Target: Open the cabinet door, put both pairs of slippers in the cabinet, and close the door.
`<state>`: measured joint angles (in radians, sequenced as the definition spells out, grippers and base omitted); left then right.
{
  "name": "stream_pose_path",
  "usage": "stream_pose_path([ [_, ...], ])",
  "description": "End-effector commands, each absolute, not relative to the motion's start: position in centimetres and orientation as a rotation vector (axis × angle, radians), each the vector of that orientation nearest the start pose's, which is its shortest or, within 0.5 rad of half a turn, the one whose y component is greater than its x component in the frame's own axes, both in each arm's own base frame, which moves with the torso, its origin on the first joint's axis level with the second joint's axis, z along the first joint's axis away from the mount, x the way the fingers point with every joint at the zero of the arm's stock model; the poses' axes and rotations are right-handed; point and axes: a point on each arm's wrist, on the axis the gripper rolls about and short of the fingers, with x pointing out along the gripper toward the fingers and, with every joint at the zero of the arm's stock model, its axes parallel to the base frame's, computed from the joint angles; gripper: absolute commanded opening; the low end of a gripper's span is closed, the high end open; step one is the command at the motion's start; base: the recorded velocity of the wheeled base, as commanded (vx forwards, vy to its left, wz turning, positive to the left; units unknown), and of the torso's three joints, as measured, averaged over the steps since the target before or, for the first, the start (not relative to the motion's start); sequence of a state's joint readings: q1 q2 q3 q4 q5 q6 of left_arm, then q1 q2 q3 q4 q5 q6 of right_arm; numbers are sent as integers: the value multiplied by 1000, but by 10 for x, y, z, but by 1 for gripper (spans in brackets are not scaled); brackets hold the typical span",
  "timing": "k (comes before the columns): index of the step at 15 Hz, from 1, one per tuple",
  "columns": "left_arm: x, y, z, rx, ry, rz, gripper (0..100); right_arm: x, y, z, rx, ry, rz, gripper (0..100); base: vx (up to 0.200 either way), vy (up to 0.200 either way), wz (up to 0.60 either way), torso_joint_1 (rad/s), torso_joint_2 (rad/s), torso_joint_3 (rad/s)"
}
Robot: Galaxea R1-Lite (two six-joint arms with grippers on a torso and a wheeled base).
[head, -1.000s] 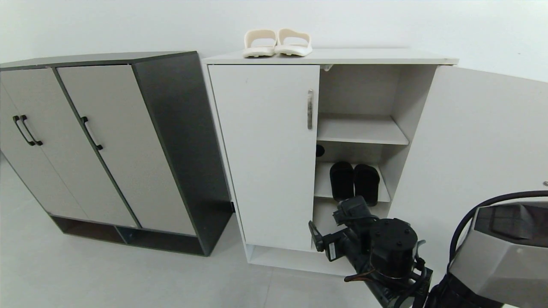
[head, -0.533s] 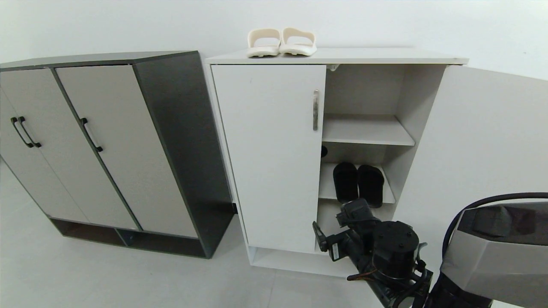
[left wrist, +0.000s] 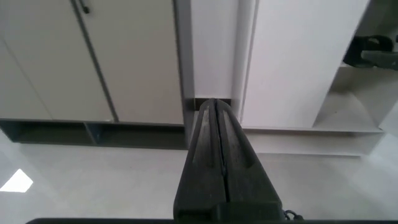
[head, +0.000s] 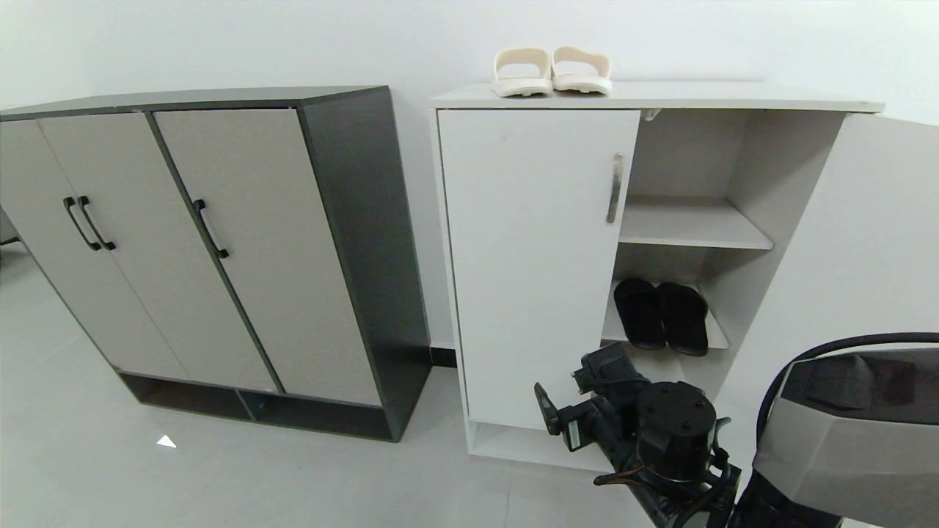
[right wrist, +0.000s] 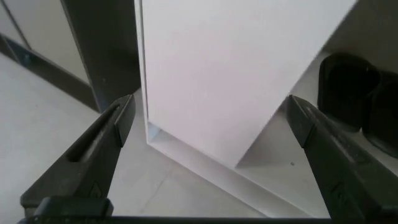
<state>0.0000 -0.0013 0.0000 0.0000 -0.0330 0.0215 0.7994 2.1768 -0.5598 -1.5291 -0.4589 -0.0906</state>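
Door corner (right wrist: 233, 146) faces my right claw (right wrist: 210, 102), spread wide and empty; my left claw (left wrist: 216, 106) is closed, empty, above floor (left wrist: 124, 180).

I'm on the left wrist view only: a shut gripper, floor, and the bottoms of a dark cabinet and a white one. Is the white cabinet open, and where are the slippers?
Observer: The white cabinet is half open. Its right door stands swung wide, and its left door is shut.
Operator: Okay, anything inside yet?
Observer: Yes, the black slippers lie side by side on the lower shelf, in the open right half.
Operator: And the other pair?
Observer: The cream slippers are not yet in. They sit side by side on top of the white cabinet, above the shut left door.
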Motion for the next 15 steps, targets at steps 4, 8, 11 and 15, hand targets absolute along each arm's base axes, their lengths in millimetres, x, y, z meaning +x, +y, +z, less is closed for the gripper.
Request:
stream_pose_path([
  [4,-23,-1,75,21,0,-32,0,243,235,59,-145,58,344,100,0,0,0,0,0,0],
  [8,-23,-1,75,20,0,-32,0,242,235,59,-143,55,345,100,0,0,-150,1,3,-1],
  [11,-23,-1,75,20,0,-32,0,242,235,58,-143,55,348,100,0,0,0,0,0,0],
  [15,-23,-1,75,20,0,-32,0,242,235,56,-148,60,348,100,0,0,0,0,0,0],
])
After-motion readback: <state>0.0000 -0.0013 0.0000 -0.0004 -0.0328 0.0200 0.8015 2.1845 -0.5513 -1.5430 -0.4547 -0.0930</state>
